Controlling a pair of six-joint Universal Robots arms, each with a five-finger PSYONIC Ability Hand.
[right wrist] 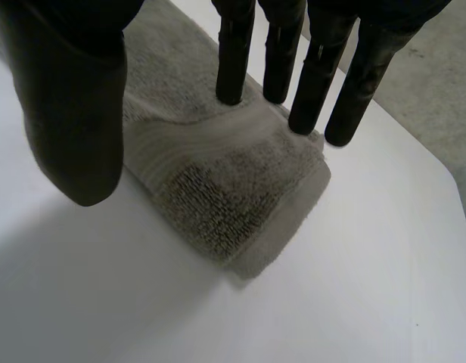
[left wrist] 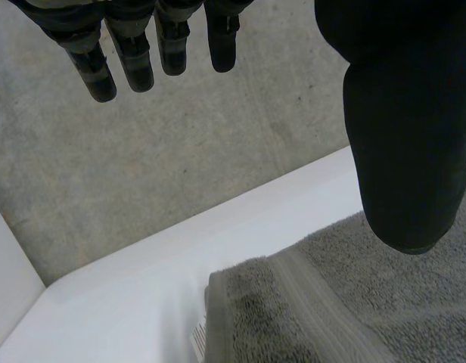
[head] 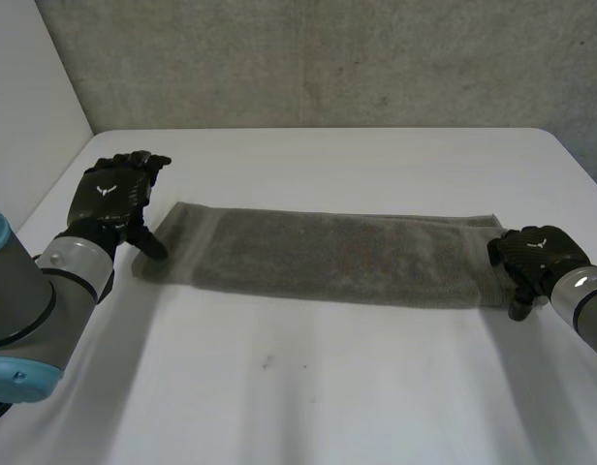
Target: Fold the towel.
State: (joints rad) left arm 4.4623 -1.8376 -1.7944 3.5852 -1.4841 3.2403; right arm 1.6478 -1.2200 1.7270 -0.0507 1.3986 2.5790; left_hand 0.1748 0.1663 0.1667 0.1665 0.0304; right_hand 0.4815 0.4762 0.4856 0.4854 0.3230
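Observation:
A grey towel (head: pixel 328 257) lies folded into a long narrow strip across the white table (head: pixel 308 387). My left hand (head: pixel 109 194) hovers at the strip's left end with its thumb reaching down to the towel's corner. In the left wrist view its fingers (left wrist: pixel 135 53) are straight and spread, holding nothing, above the towel's (left wrist: pixel 316 302) hemmed end. My right hand (head: pixel 533 254) sits at the strip's right end. In the right wrist view its straight fingers (right wrist: pixel 309 83) touch the far side of the towel's (right wrist: pixel 218 181) end, while the thumb stands apart on the near side.
A grey concrete wall (head: pixel 328 58) rises behind the table and a white panel (head: pixel 27 87) stands at the left. A small white label (left wrist: pixel 199 336) sticks out at the towel's left corner. Bare table stretches in front of the towel.

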